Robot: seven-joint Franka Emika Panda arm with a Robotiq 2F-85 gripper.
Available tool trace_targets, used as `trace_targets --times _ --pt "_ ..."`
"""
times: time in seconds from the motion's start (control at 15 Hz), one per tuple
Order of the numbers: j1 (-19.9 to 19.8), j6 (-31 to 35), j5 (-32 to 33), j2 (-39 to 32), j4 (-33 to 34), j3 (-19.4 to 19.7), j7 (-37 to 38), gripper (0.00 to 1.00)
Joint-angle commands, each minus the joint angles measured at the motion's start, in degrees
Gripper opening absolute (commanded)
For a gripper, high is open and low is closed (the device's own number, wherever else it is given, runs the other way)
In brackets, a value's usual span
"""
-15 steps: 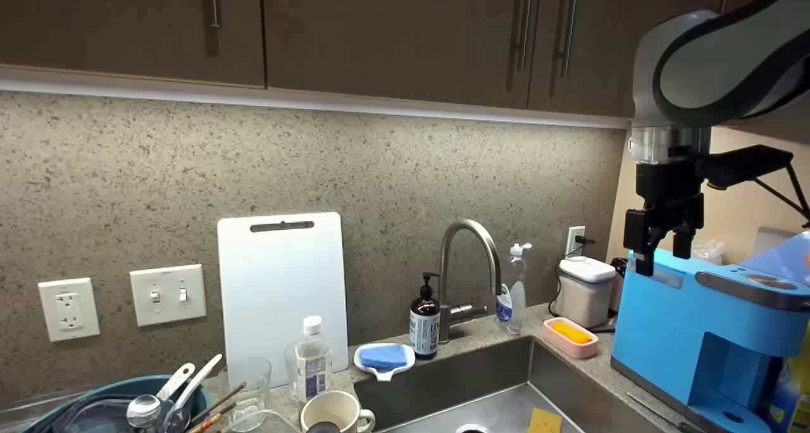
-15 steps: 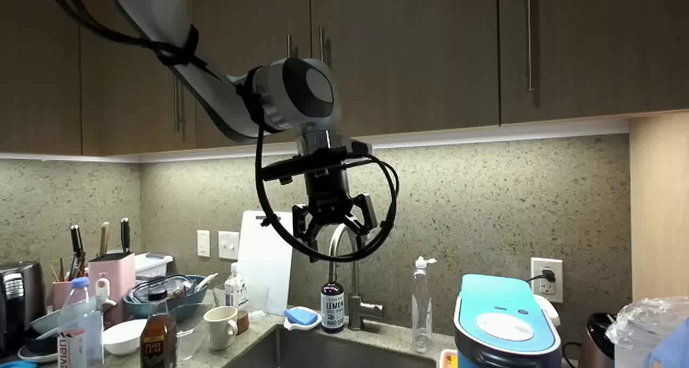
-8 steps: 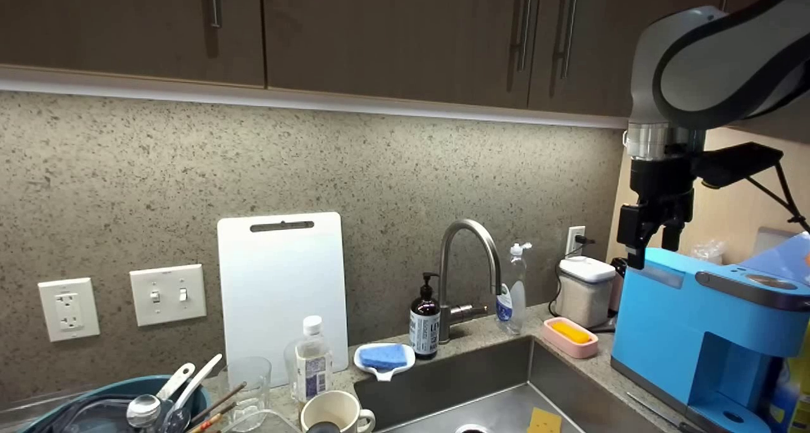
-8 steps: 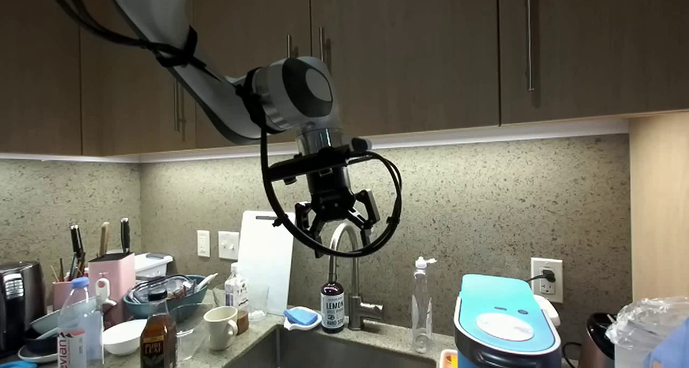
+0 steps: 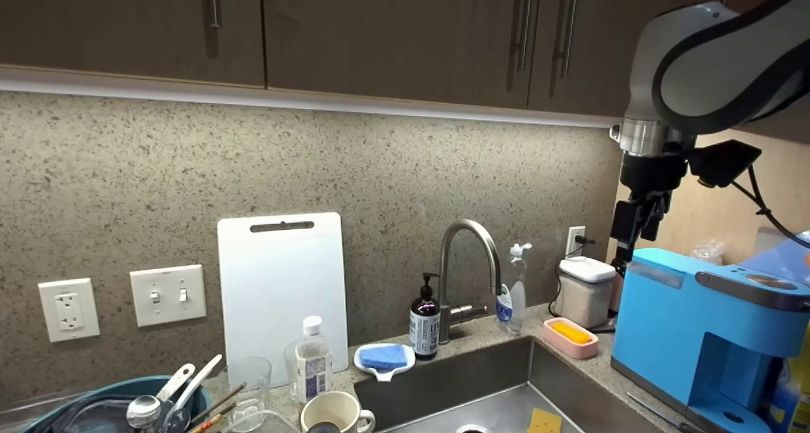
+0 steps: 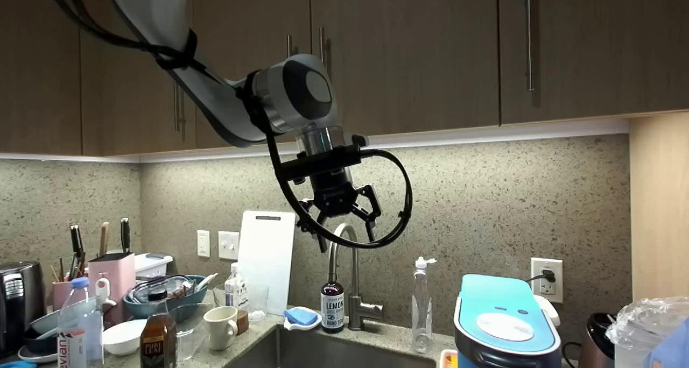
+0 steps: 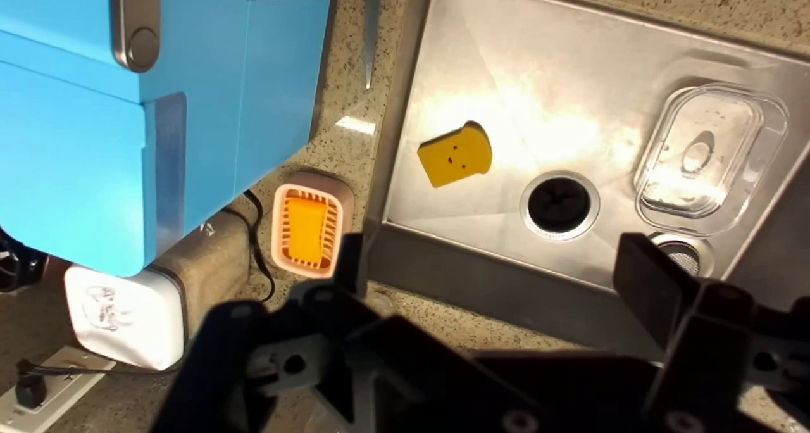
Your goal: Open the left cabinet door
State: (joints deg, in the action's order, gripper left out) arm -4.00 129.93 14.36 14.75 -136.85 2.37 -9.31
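The jaws hang spread wide, clear of the cabinet doors.

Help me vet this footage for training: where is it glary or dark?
Wrist view: white glare on the stainless-steel sink, black two-fingered gripper mostly dark; in both exterior views, speckled stone backsplash brightest near its top, flat dark-brown wooden cabinet doors above it dim.
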Motion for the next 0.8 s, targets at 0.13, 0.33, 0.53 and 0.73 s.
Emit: trace_targets --times 0.13,0.33,0.53,0.73 --pt "0.5 -2.2 -0.45 -0.01 0.5 0.33 -0.67 1.0" --pt "0.72 -3.51 -1.35 0.07 0.59 0.37 -0.31 1.0" --pt "1.08 -4.81 -4.24 -0.01 0.71 0.46 0.62 1.0" --pt "0.95 -4.62 -4.74 0.0 0.65 0.39 0.95 1.0"
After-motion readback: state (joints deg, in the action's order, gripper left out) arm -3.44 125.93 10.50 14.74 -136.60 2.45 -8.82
